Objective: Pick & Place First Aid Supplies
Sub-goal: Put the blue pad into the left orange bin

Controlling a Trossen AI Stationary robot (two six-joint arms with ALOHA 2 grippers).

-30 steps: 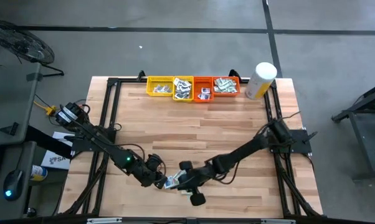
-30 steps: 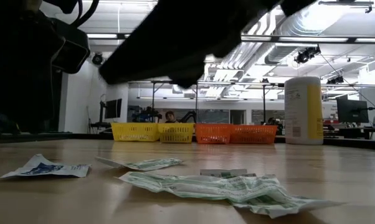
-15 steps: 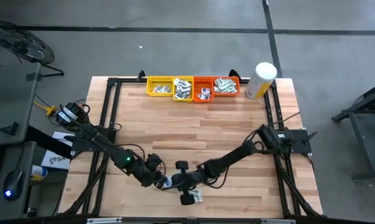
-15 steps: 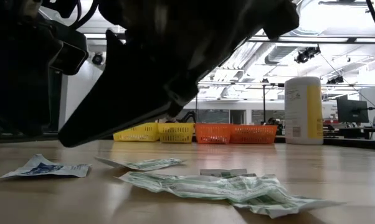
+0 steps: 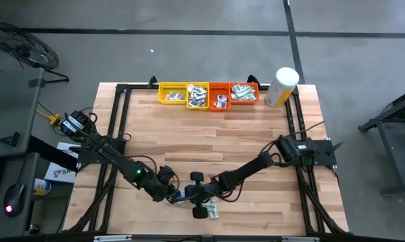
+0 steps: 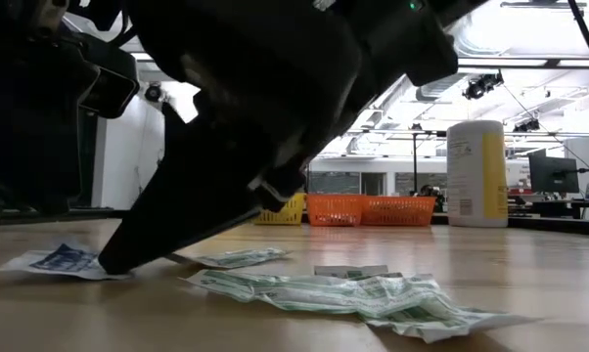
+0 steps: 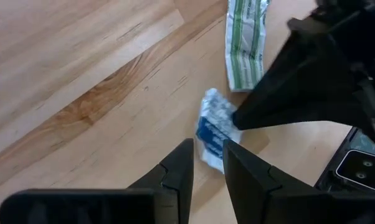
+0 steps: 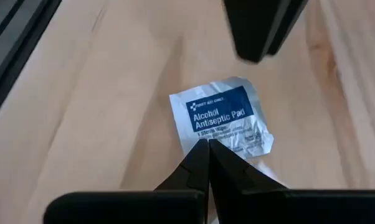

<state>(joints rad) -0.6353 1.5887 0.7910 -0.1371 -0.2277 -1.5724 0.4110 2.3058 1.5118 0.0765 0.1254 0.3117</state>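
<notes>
Pad [image 8: 222, 122], a crinkled white square with a blue centre, lies on the wood surface [image 5: 209, 144] under the right end effector [image 8: 207, 147], whose fingers are pressed together. The left end effector [image 7: 207, 163], slightly spread, hovers beside it; beyond lies a bright workshop.

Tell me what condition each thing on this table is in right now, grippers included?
Right gripper: shut, tips pressing the edge of the alcohol pad packet.
Left gripper: slightly parted, hovering beside the same packet, holding nothing.
Alcohol pad packet: flat on the table, crinkled, sealed.
Green-and-white strips: lying loose, crumpled.
Yellow and orange trays: upright, partly filled with packets.
Canister: upright.
</notes>
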